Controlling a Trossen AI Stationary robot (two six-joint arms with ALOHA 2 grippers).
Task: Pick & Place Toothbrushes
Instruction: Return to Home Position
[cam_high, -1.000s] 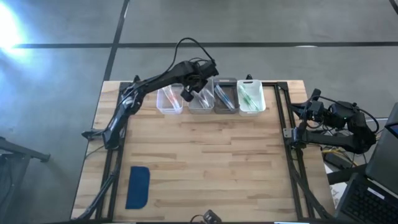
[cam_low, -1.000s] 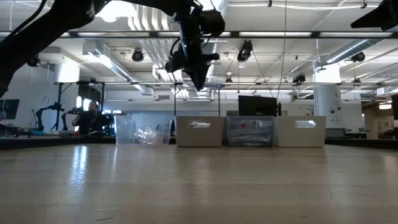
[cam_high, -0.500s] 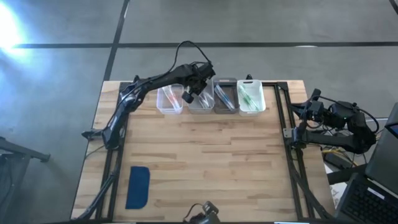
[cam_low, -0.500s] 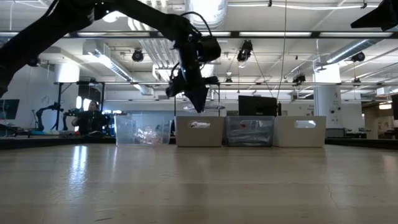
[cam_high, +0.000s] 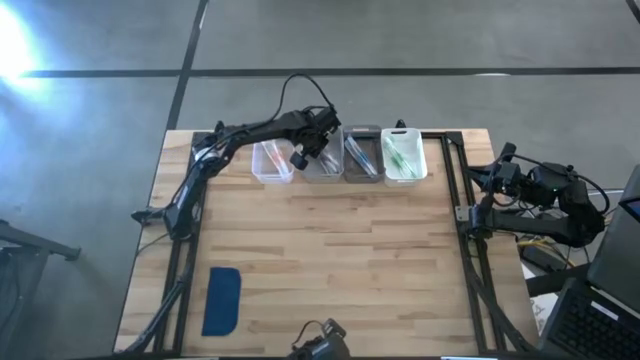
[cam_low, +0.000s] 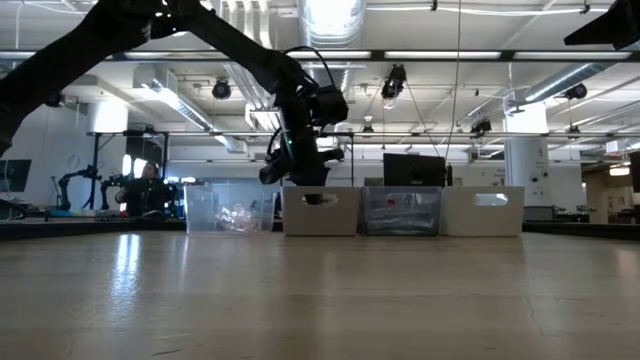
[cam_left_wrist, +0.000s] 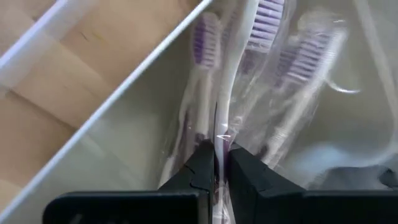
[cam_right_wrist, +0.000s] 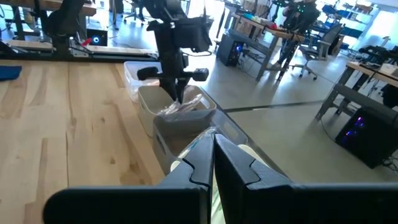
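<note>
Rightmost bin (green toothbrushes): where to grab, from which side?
I'd pinch the right long wall of the rightmost bin, straight down from above, one finger inside, one outside. That wall is thin, upright and free; the other is crowded by the neighbouring bin. Right gripper, parked right of the table, looks nearest; left gripper is down in the second bin from the left.

Bright, even overhead light fills the room. Glare whitens the floor (cam_high: 15, 40) in the high view's corner. In the low view ceiling lamps (cam_low: 330, 12) burn out, the left arm (cam_low: 300, 105) is a silhouette and the worktop (cam_low: 130, 275) shines; wrap on the toothbrushes (cam_left_wrist: 233, 87) glints.
</note>
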